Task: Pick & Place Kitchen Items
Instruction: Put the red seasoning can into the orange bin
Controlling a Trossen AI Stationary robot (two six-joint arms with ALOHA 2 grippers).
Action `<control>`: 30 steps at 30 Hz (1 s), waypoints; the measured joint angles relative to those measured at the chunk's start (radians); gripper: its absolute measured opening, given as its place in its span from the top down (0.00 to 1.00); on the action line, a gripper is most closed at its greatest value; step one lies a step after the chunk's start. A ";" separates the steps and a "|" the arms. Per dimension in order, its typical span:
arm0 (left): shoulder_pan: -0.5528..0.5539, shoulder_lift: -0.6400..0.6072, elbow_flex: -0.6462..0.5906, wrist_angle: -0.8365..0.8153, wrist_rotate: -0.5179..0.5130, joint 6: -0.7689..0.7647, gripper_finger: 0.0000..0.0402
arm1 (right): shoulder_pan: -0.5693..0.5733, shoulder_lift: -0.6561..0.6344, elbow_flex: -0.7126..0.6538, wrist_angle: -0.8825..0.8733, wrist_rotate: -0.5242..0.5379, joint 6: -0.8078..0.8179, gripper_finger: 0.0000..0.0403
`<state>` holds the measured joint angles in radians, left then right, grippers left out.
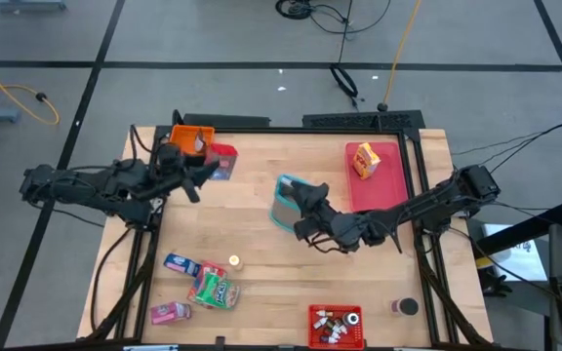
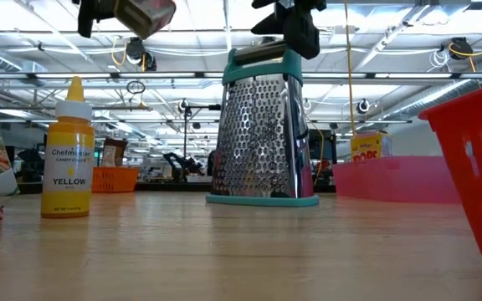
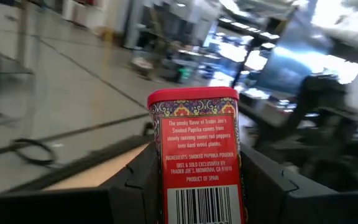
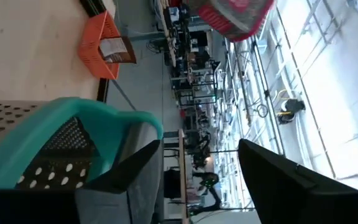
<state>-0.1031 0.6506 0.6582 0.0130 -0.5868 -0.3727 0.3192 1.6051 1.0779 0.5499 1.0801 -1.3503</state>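
Half the paprika tin (image 3: 197,155) cut off

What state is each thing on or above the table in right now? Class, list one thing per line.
Paprika tin: held in the left gripper, lifted.
Box grater: upright on the table; right gripper at its handle.
Yellow bottle: upright, capped.
Yellow box: on the pink tray.
Red bin: holds small bottles.
Orange bin: at the table's far left edge.
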 joint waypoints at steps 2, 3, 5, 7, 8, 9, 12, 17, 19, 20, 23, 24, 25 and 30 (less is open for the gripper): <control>0.000 0.000 0.000 -0.014 -0.061 0.019 0.61 | 0.004 0.000 0.000 -0.001 -0.001 0.003 0.49; 0.000 0.000 0.000 -0.022 -0.096 0.029 0.61 | 0.009 0.000 0.000 0.000 -0.001 0.000 0.50; 0.000 0.000 0.000 -0.062 -0.205 0.038 0.61 | 0.010 0.000 0.000 0.009 -0.003 0.000 0.50; 0.001 0.000 0.000 -0.114 -0.301 0.020 0.61 | 0.011 0.000 0.000 0.030 0.001 0.012 0.50; 0.001 0.000 0.000 -0.136 -0.338 0.008 0.61 | 0.010 0.000 0.000 0.052 0.012 0.015 0.50; 0.002 0.000 0.000 -0.162 -0.374 -0.008 0.61 | 0.010 0.000 0.000 0.079 0.026 0.013 0.50; 0.009 0.001 0.000 -0.233 -0.447 -0.067 0.61 | 0.009 0.000 0.000 0.181 0.058 -0.021 0.50; 0.028 0.001 0.000 -0.338 -0.545 -0.144 0.61 | 0.010 -0.015 0.000 0.271 0.072 -0.025 0.50; 0.040 0.001 0.000 -0.383 -0.585 -0.168 0.61 | 0.009 -0.031 0.000 0.270 0.076 -0.023 0.50; 0.047 0.001 0.000 -0.408 -0.609 -0.185 0.61 | 0.009 -0.036 0.000 0.270 0.079 -0.023 0.50; 0.070 0.001 0.000 -0.502 -0.659 -0.260 0.61 | 0.010 -0.047 0.000 0.270 0.079 -0.021 0.50; 0.078 0.001 0.000 -0.532 -0.668 -0.285 0.61 | 0.010 -0.051 0.000 0.269 0.079 -0.019 0.51; 0.087 0.001 0.000 -0.566 -0.671 -0.311 0.61 | 0.010 -0.056 0.000 0.268 0.079 -0.019 0.51; 0.146 0.009 0.000 -0.722 -0.671 -0.440 0.61 | 0.010 -0.059 0.000 0.269 0.079 -0.017 0.51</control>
<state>0.0429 0.6594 0.6582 -0.7090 -1.2583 -0.8124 0.3290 1.5456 1.0782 0.8184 1.1591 -1.3676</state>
